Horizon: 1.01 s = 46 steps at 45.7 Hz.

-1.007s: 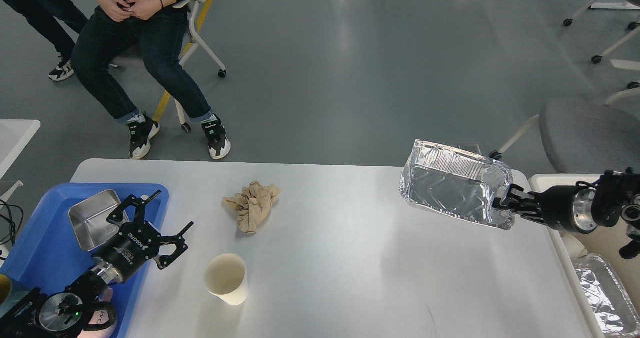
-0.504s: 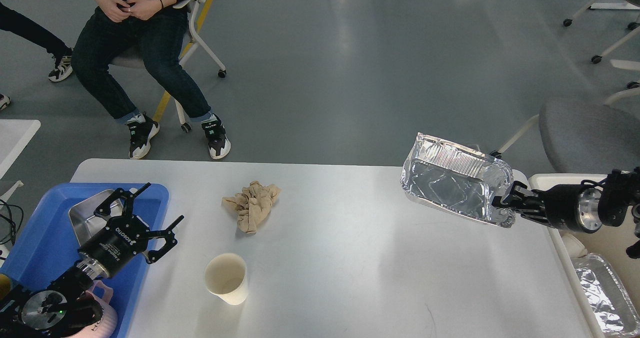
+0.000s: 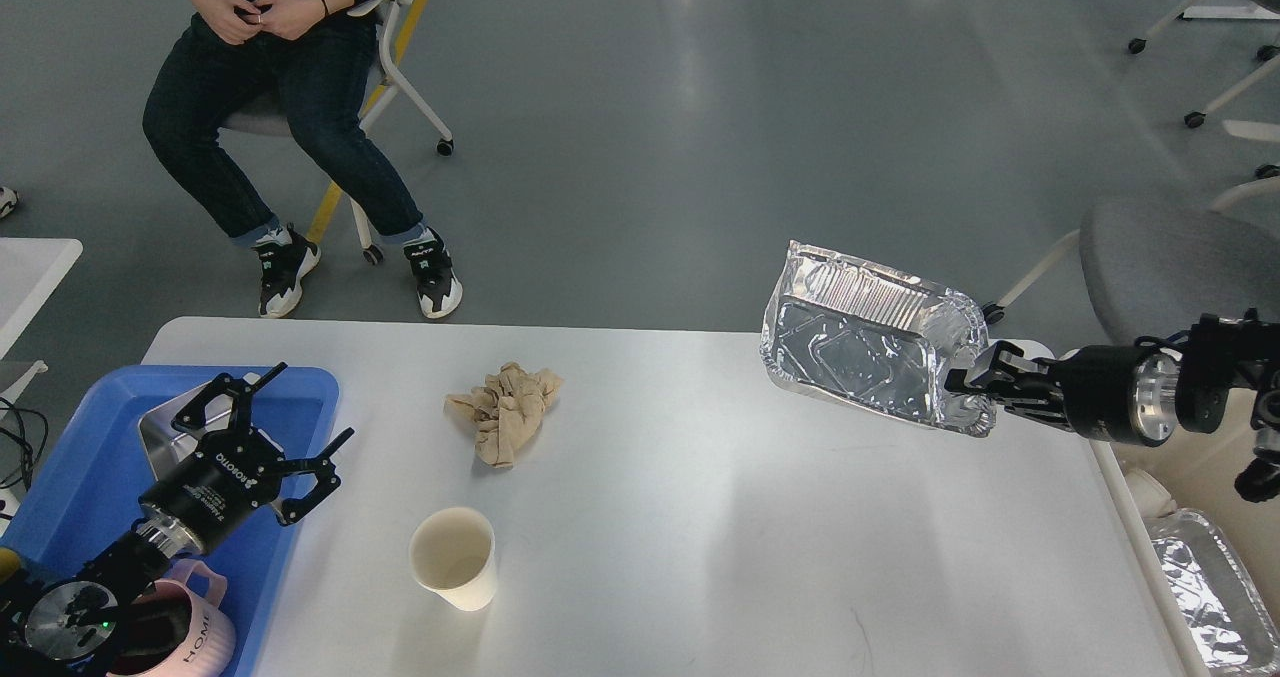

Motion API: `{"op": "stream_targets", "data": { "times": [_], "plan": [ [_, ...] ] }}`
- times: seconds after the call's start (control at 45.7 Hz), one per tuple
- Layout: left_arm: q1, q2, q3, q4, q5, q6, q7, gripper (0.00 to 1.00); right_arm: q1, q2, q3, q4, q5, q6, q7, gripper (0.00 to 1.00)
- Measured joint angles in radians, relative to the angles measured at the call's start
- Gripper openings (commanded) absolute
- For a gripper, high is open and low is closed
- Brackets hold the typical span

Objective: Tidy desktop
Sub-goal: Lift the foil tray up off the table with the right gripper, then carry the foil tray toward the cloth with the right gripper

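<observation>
The white desktop [image 3: 700,517] fills the lower half of the head view. On it lie a crumpled beige cloth [image 3: 505,412] near the middle left and an upright paper cup [image 3: 453,557] in front of it. My right gripper [image 3: 968,385] is shut on the rim of an aluminium foil tray [image 3: 865,347], held tilted above the desktop's far right part. My left gripper [image 3: 270,422] is open and empty over the blue plastic tray [image 3: 75,487] at the left edge.
The blue tray holds a small steel pan [image 3: 160,432] and a pink mug [image 3: 195,637]. A white bin [image 3: 1150,497] at the right edge holds another foil tray [image 3: 1210,597]. A seated person [image 3: 290,107] and office chairs [image 3: 1170,267] are beyond the table.
My right gripper has carried the foil tray left and slightly up. My left gripper has drawn back to the left over the blue tray, staying open. More of the pink mug has come into view.
</observation>
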Motion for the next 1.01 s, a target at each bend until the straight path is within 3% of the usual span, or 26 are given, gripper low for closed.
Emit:
{"op": "stream_targets", "data": {
  "times": [0.394, 0.745, 1.007],
  "plan": [
    [0.007, 0.028, 0.0, -0.001, 0.0, 0.006, 0.0, 0.97, 0.048, 0.084, 0.001, -0.026, -0.107, -0.021, 0.012, 0.0],
    [-0.005, 0.034, 0.003, -0.001, 0.0, 0.006, 0.002, 0.97, 0.003, 0.116, 0.001, -0.045, -0.294, -0.116, 0.013, 0.0],
    [-0.014, 0.041, 0.007, -0.001, 0.0, 0.005, 0.005, 0.97, -0.024, 0.093, -0.001, 0.033, -0.343, -0.12, 0.057, 0.0]
  ]
}}
